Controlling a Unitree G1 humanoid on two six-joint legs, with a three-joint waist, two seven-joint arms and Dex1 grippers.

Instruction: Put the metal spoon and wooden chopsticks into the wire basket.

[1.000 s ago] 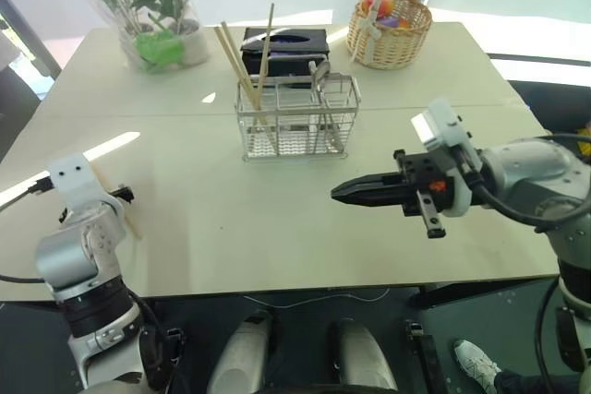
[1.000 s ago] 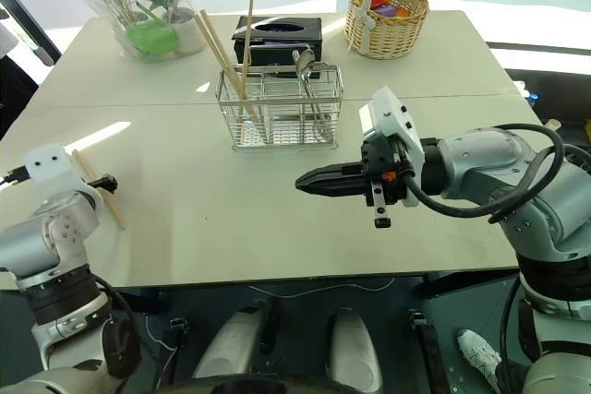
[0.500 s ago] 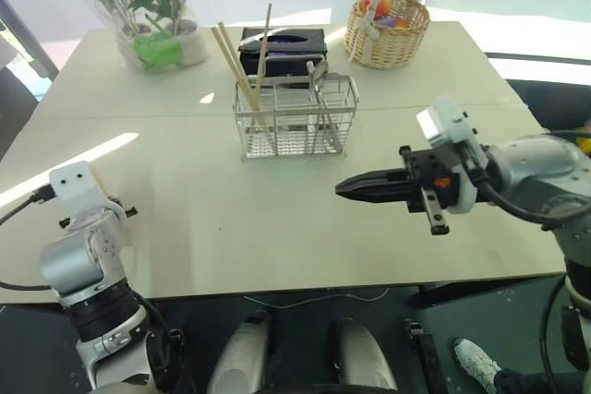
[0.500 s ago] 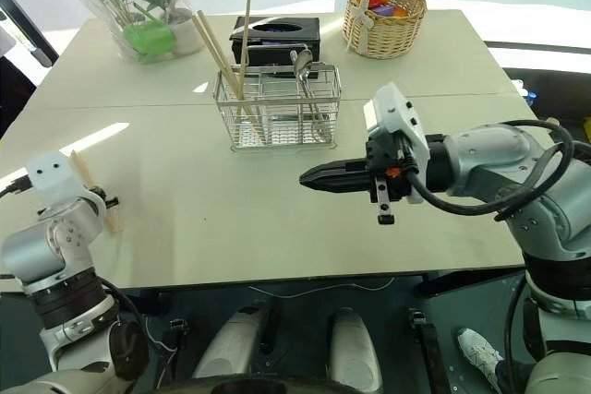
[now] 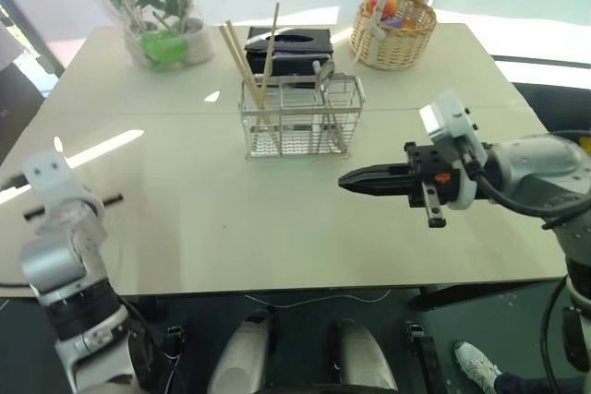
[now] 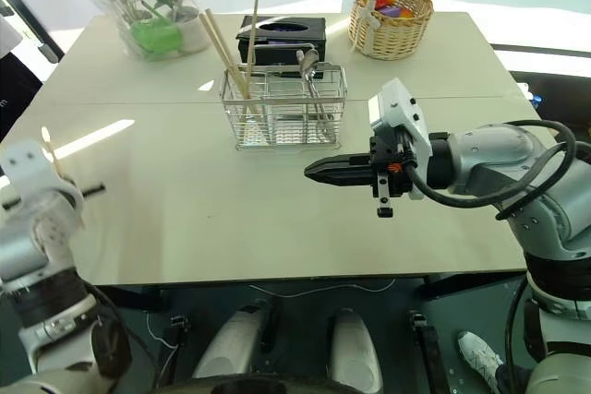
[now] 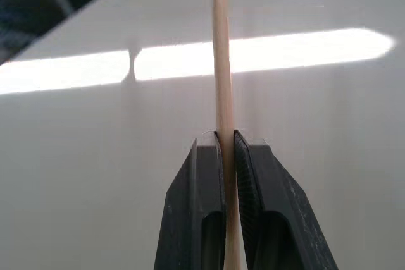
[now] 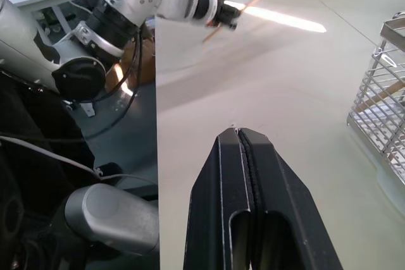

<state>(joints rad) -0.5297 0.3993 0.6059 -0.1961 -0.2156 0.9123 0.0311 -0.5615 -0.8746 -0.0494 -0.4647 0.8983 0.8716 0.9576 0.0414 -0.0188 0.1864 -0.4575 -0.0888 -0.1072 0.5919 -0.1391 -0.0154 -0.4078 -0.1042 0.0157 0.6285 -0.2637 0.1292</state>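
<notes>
The left pincer is gripping one chopstick, which is running on past its fingertips, above the tabletop's left edge. The right pincer is hovering shut and empty near the middle. The basket is standing toward the far edge, well off from the left pincer, to its right and farther in, already holding other chopsticks and the spoon. The stick will probably need tipping upright over the basket.
</notes>
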